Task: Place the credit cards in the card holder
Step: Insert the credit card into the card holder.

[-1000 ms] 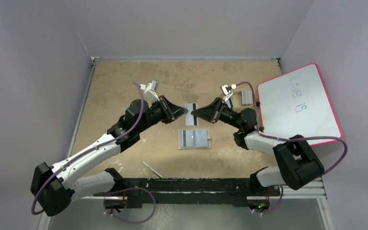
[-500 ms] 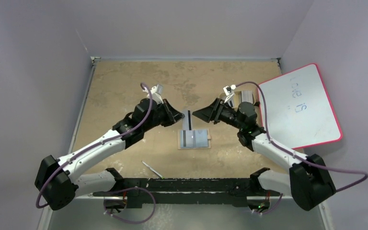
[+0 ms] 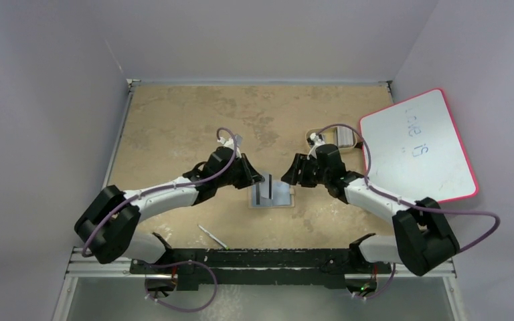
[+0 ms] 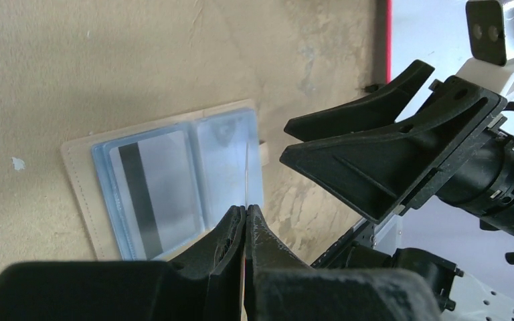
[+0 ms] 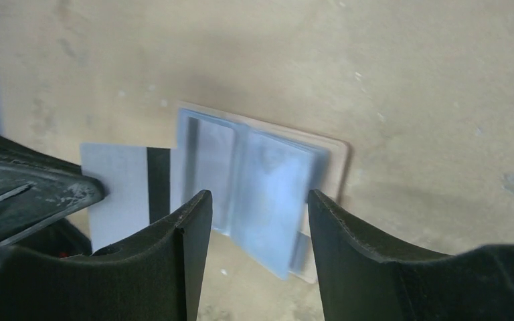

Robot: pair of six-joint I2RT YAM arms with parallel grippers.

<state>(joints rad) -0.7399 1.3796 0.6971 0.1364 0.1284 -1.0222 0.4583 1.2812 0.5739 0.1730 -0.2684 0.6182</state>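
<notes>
Left tool [image 4: 246, 210] nipping a light, stiff, slick card [image 4: 248, 170] edge-on above the card holder [image 4: 222, 150]; right tool [image 5: 258, 200] gaping wide.

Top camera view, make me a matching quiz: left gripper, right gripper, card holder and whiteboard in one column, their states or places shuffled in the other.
1 left gripper
2 right gripper
3 card holder
4 whiteboard

A lies open on the table
B open, holding nothing
C pink-edged, at the table's right side
D shut on a credit card

Pairs: 1-D, 2-B, 3-A, 4-C
</notes>
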